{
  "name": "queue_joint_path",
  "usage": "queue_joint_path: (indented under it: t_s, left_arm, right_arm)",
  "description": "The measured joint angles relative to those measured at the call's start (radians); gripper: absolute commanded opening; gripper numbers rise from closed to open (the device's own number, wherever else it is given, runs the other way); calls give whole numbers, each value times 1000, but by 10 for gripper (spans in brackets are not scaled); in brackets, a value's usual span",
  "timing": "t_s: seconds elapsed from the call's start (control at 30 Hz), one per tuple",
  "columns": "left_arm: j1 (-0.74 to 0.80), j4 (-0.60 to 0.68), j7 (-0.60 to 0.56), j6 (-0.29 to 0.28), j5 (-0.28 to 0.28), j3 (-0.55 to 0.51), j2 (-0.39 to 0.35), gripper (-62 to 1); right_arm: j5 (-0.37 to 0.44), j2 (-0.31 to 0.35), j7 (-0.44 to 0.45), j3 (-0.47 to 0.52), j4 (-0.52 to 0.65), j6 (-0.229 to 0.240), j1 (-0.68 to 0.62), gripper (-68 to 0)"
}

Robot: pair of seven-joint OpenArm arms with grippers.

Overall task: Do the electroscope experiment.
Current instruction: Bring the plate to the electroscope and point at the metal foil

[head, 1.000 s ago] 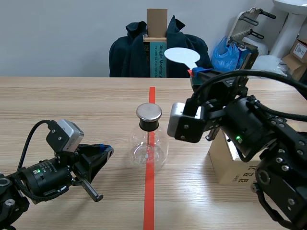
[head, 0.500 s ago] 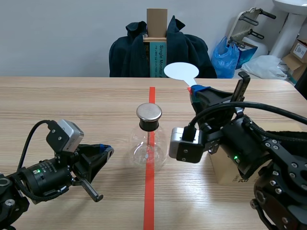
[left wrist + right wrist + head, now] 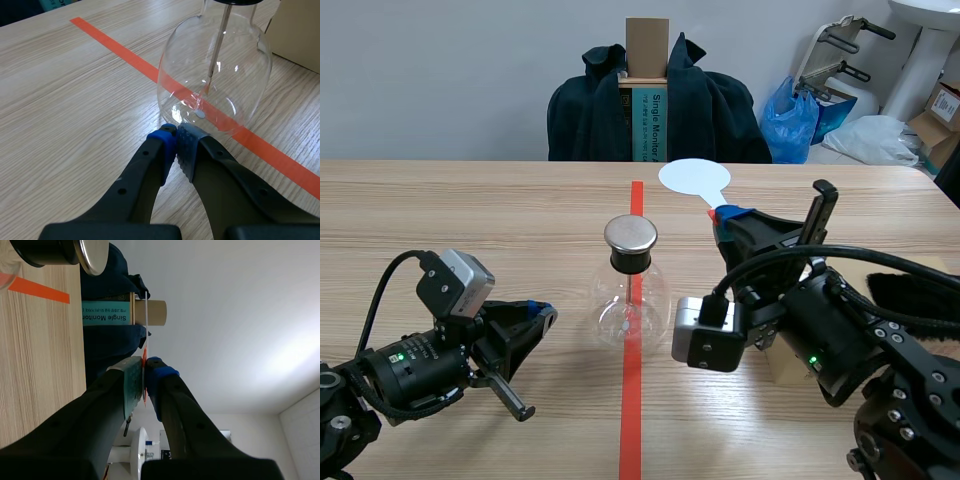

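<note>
Right gripper (image 3: 730, 214) has its tips clamped on the white disc wand (image 3: 693, 178) at the orange stem, up to the right of the flask (image 3: 631, 300) on the tape line. Left gripper (image 3: 176, 139) is closed and empty, just short of the glass. Its wrist view shows the rod (image 3: 215, 55) inside. Wooden table (image 3: 470, 210), dark jacket (image 3: 585, 115) behind.

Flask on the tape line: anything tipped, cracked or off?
Nothing stands out. The flask stands upright on the tape, metal cap seated, no visible cracks. The right end effector holds the white paddle clear of it.
</note>
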Motion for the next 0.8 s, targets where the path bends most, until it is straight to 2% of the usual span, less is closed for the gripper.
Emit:
queue_joint_path:
  t_s: [0.8]
  left_arm:
    - [0, 0, 0, 0, 0, 0, 0, -568]
  right_arm:
    - [-27, 0, 223, 0, -29, -4, 0, -668]
